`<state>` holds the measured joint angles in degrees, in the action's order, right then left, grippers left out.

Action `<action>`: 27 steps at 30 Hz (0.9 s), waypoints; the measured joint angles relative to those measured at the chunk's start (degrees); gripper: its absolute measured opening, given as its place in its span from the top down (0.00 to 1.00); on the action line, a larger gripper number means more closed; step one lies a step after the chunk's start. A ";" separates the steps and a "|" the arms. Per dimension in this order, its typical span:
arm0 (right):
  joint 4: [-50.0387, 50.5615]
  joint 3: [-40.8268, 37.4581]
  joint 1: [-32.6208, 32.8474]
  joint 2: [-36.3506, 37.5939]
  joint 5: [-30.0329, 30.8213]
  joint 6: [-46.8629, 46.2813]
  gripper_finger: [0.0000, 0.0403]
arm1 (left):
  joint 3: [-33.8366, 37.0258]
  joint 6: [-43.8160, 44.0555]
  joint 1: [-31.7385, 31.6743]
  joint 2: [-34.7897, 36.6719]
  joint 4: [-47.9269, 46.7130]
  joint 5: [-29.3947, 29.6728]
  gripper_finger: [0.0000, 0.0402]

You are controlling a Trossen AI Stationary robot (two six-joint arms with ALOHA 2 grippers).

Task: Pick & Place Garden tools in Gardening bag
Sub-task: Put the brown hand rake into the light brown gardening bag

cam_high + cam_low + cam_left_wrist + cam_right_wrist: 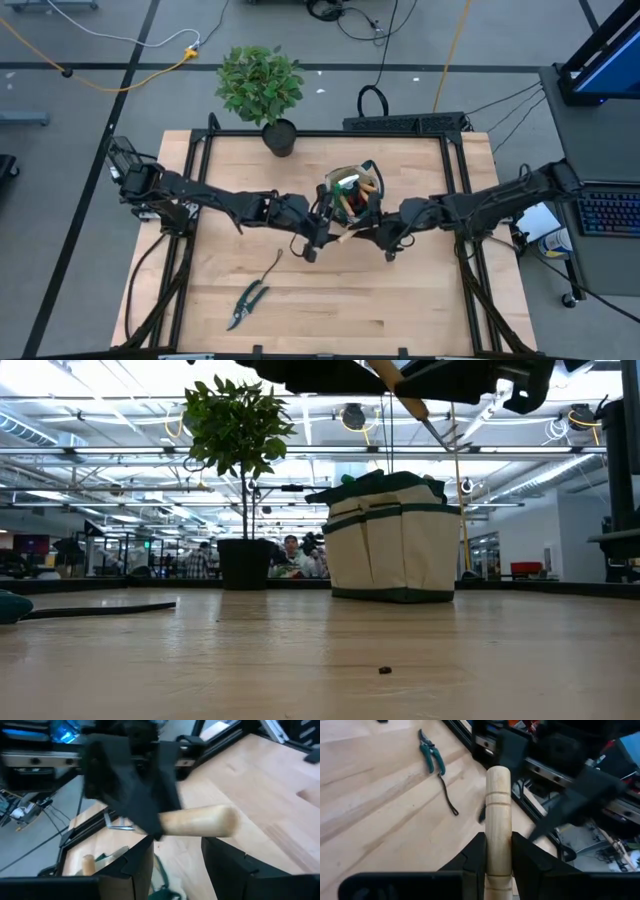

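Observation:
The beige gardening bag (352, 192) with green trim stands upright at the table's middle, with several tools sticking out of it. My right gripper (372, 236) is shut on a wooden-handled rake (440, 425) just in front of the bag and above table height. My left gripper (312, 240) is open close to the handle's free end (225, 819); its fingers stand on either side below it, apart from it. Dark green-handled pruning shears (246, 304) with a thin cord (271, 268) lie flat on the table at the near left. My right gripper pinches the rake's wooden handle (498, 827) between its two fingers, which lie across the handle. The handle's rounded free end (498, 775) sticks out past the fingertips toward my left gripper. The rake is lifted clear of the table, its metal tines (448, 432) hanging beside the bag's top.
A leafy plant in a black pot (262, 90) stands at the table's far edge, behind and left of the bag. Bare wood lies along the near and right parts of the table (400, 300). People show in the room beyond in the low view.

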<state>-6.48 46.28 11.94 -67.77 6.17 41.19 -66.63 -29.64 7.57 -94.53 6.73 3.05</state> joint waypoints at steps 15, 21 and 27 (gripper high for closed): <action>-4.02 -2.79 -0.37 1.70 -1.30 -1.16 0.85 | 0.00 -1.65 2.01 0.00 8.18 -0.86 0.57; -11.90 -4.55 -0.35 1.72 -1.95 1.54 0.85 | 0.00 -1.74 1.93 -0.01 8.54 -0.26 0.57; -13.43 -5.08 -0.37 1.71 -1.85 1.52 0.85 | 0.00 -4.44 1.95 0.00 11.07 -0.44 0.58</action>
<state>-19.91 41.20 11.57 -66.06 4.32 42.71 -66.63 -34.07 9.52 -94.54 17.80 2.61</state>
